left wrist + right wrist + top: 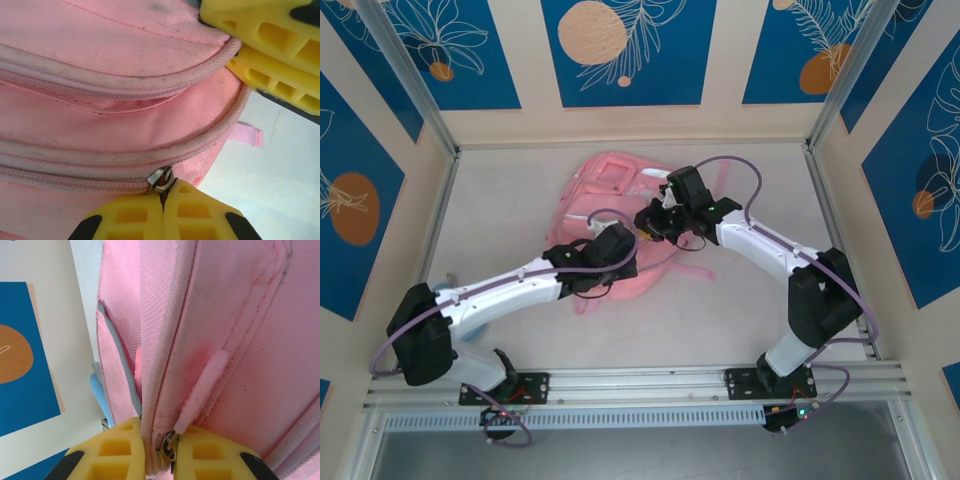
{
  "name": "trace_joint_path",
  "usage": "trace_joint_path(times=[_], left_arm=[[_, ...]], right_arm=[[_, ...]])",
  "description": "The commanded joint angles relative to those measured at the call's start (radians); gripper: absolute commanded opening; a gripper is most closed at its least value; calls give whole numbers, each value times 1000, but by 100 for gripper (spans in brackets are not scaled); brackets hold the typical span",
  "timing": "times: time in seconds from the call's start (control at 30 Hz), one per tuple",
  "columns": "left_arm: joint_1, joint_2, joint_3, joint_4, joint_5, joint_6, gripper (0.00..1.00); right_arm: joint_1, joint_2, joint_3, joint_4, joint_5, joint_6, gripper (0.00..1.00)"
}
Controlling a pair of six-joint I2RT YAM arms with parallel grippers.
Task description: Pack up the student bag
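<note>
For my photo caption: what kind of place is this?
Probably a robot test booth: aluminium posts frame printed wall panels, and two arms bolted to a rail work on the student bag.

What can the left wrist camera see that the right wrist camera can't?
Left wrist view: the right gripper at top right and a little pink strap end. Right wrist view: a blue-and-orange wall panel and a long pink zip tab. Both: the pink student bag and that arm's own yellow fingers shut at a metal zip slider.
</note>
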Motion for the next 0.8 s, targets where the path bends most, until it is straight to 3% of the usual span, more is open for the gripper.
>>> trace_joint_path(times=[0.0, 0.33, 0.77], left_arm=[[14, -58, -39, -151, -81, 35, 0], [87, -109, -53, -175, 44, 141, 0], [257, -176, -127, -157, 189, 255, 0]], right_arm=[[-37, -74, -16, -33, 85, -58, 2], [-41, -64, -10, -63, 102, -86, 2], [-58, -64, -40, -92, 126, -133, 2]])
